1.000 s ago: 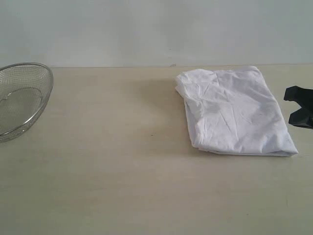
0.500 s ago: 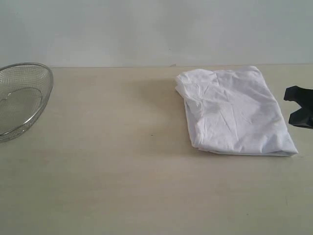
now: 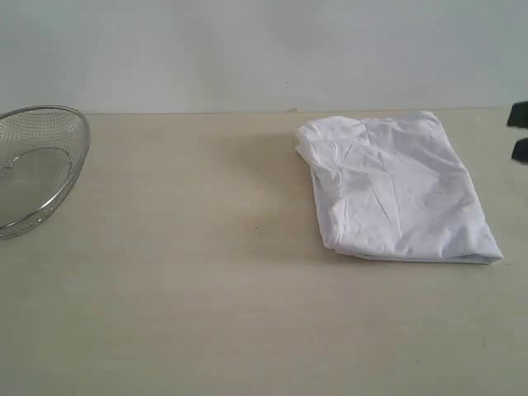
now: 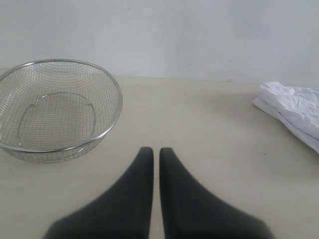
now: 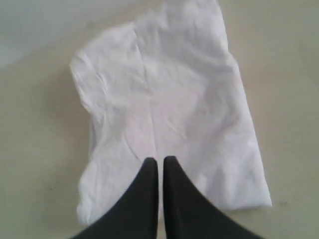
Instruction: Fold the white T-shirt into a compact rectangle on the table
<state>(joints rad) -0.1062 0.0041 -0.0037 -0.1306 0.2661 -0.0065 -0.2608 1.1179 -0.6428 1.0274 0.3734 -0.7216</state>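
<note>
Table: pale beige, carrying all items.
T-shirt: lying folded, right side, toward far edge.
Mesh bowl: sitting far left.
Left gripper: clenching, holding nothing.
Right gripper: clenching, holding nothing.

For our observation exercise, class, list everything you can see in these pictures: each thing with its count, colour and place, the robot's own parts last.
white T-shirt: one, white, folded on the table, right of centre in the exterior view
wire mesh bowl: one, silver, empty, left edge of that view
table: one, pale beige, under both
wall: one, off-white, behind the table
left gripper: one, black, shut, near the bowl
right gripper: one, black, shut, facing the T-shirt
</note>
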